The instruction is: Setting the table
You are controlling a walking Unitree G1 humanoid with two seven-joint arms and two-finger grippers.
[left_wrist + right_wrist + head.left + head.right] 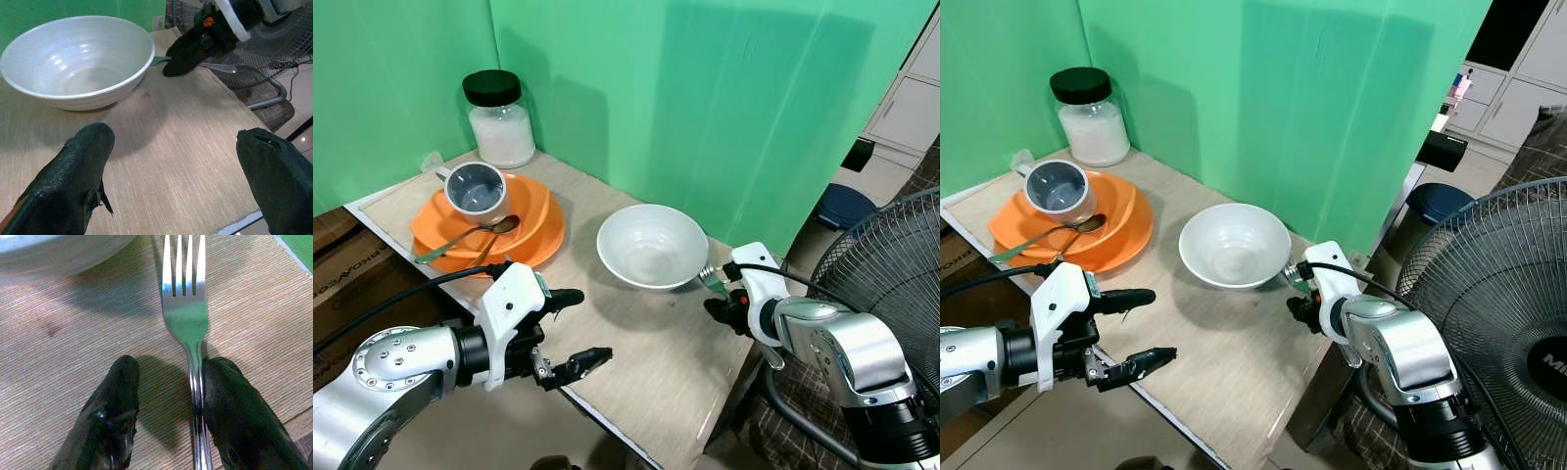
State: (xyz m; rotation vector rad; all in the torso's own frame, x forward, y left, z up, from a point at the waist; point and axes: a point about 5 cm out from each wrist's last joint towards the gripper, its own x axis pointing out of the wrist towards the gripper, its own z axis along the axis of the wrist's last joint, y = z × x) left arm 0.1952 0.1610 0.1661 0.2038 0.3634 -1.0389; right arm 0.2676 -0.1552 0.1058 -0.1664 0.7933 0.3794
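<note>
one fork [188,318], one bowl [652,245], one plate [530,230]

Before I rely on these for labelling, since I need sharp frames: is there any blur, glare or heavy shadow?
Left eye view: sharp, evenly lit; the white bowl casts a soft shadow on the table. Left wrist view: bowl crisp, near black fingers slightly soft. Right wrist view: the fork reflects green off the backdrop, with bright glints on its tines; a dark shadow lies between the jaws.
</note>
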